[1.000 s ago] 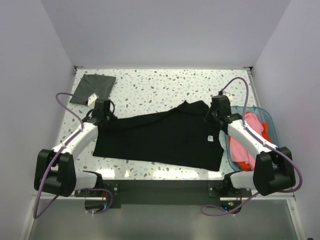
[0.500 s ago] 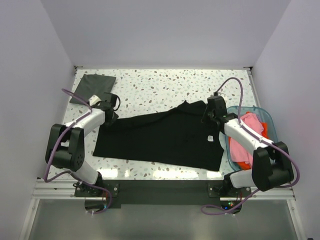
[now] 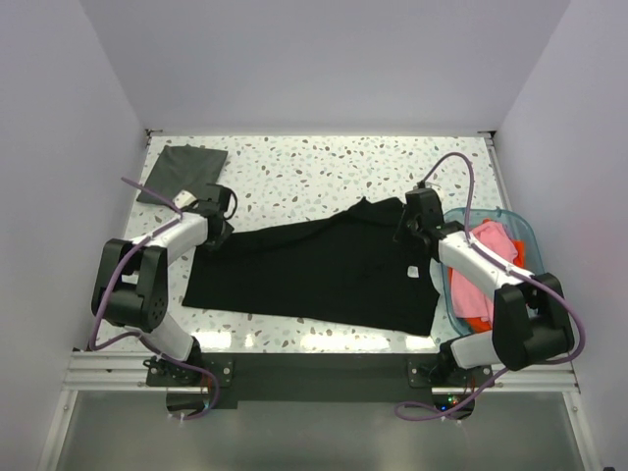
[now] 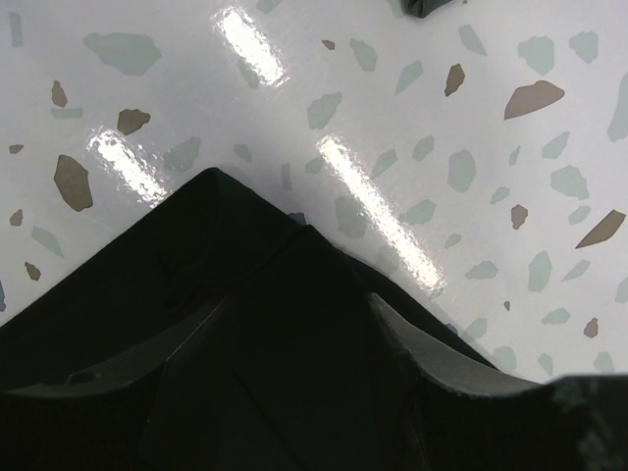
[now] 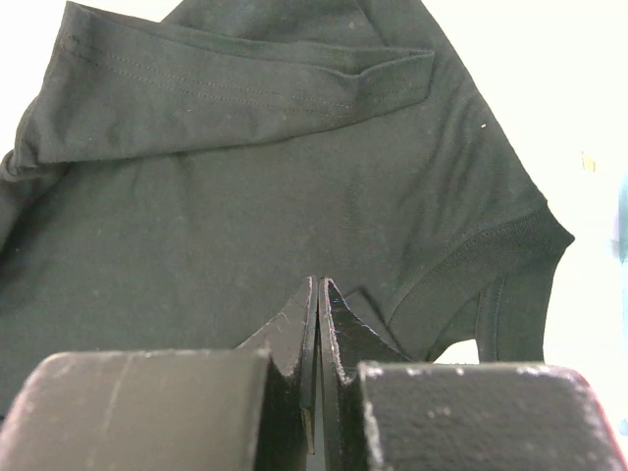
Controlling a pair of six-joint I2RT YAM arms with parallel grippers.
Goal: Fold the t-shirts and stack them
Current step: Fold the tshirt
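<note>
- The black t-shirt [image 3: 324,270] lies spread flat across the middle of the counter [image 3: 314,167], reaching from near the left edge almost to the right edge. A small white tag [image 3: 413,272] shows near its right end.
- The left hand [image 3: 216,224] sits at the shirt's far left corner. In the wrist view its fingers [image 4: 432,358] stand well apart, with the pointed corner of black cloth lying flat between and beyond them; nothing is gripped.
- The right hand [image 3: 405,226] is over the shirt's far right part, by a sleeve. Its jaws are pressed together with the tips a little above the cloth, and I cannot tell whether any fabric is pinched.
- A dark grey t-shirt [image 3: 183,172], folded square, rests at the counter's far left corner, just beyond the left hand.
- A pink t-shirt [image 3: 486,265] and an orange t-shirt [image 3: 476,321] are heaped in a blue tub [image 3: 520,228] at the right edge, beside the right arm.
</note>
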